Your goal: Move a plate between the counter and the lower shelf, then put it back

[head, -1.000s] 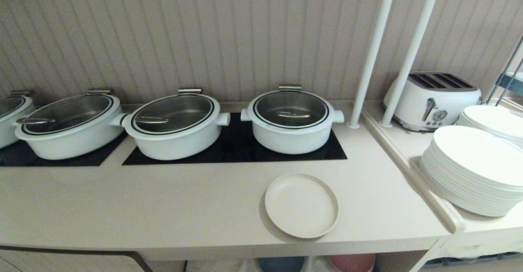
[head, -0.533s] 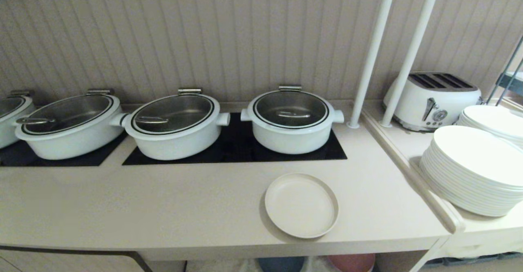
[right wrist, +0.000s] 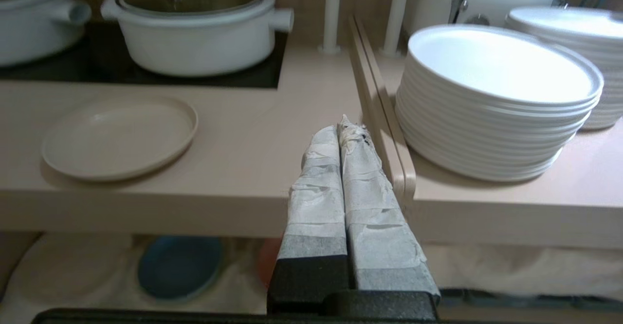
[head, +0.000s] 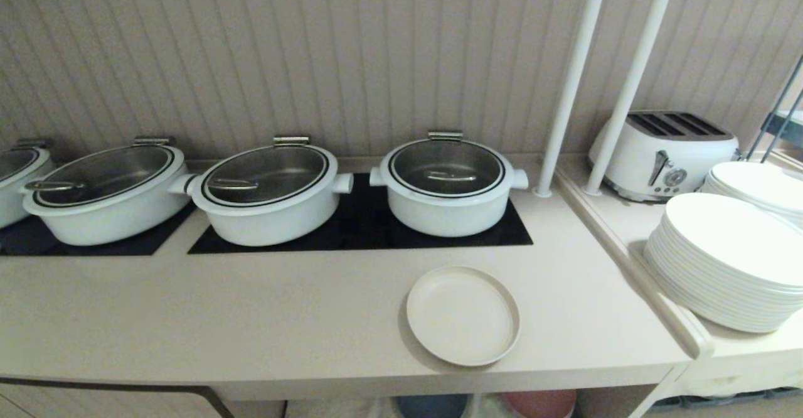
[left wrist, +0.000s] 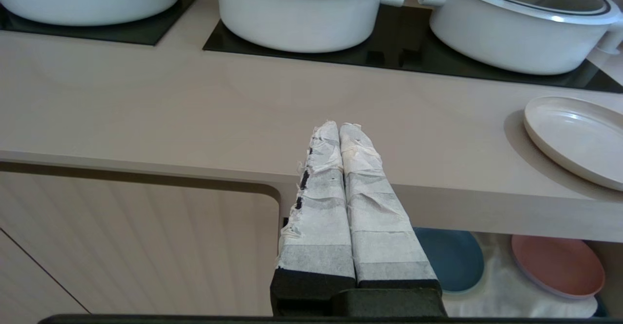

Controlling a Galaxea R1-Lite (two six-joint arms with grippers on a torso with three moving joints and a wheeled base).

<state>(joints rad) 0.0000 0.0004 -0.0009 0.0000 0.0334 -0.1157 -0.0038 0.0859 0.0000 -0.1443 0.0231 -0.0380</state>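
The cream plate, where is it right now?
In the head view the plate lies on the counter, near its front edge, in front of the rightmost pot.

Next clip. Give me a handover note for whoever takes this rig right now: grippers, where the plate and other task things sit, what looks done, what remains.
Left gripper: shut, empty, in front of the counter edge, left of the plate.
Right gripper: shut, empty, in front of the counter's right end, near the ledge with the stacked white plates.
The plate: flat on the counter near its front edge, before the rightmost pot.
Lower shelf: white cloth with a blue plate and a pink plate.
Done: cannot tell from this moment whether a trip to the shelf has happened.
Left: if not, grasp the plate, set it on the lower shelf, bring it back.
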